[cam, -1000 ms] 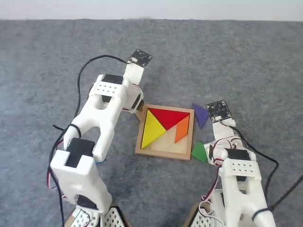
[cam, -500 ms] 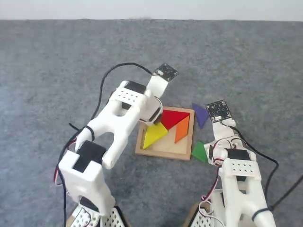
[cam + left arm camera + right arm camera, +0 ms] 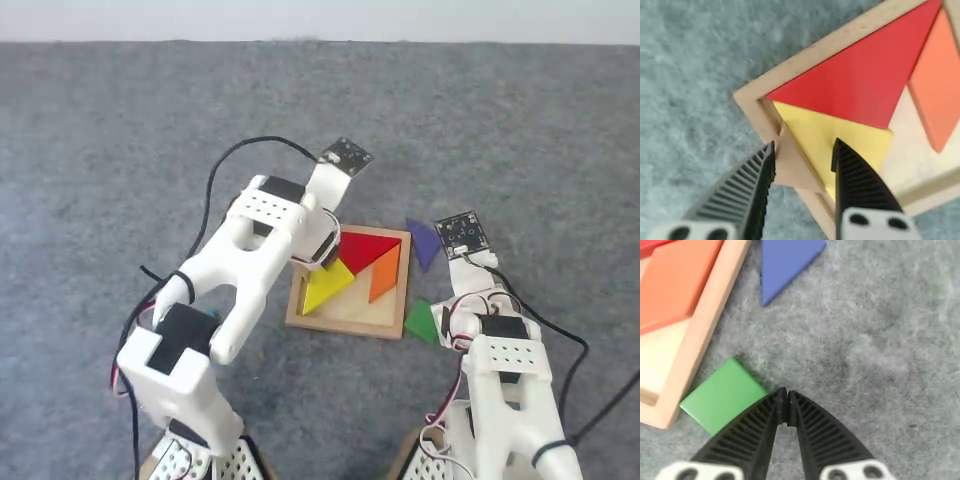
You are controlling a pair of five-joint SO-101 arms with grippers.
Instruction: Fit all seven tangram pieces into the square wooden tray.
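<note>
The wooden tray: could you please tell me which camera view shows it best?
The high view: the wooden tray shows nearly whole, with the left arm covering one corner. The wrist views each catch one corner of it.

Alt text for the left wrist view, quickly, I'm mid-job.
The left gripper has a wood-coloured piece between its fingers over a corner of the wooden tray, partly above the yellow triangle. A red triangle touches the yellow one, an orange piece lies beside it, grey carpet around.

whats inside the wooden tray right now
A red triangle, a yellow triangle and an orange piece lie in the tray, with bare wood beside them. The left arm covers its far left corner in the high view.
</note>
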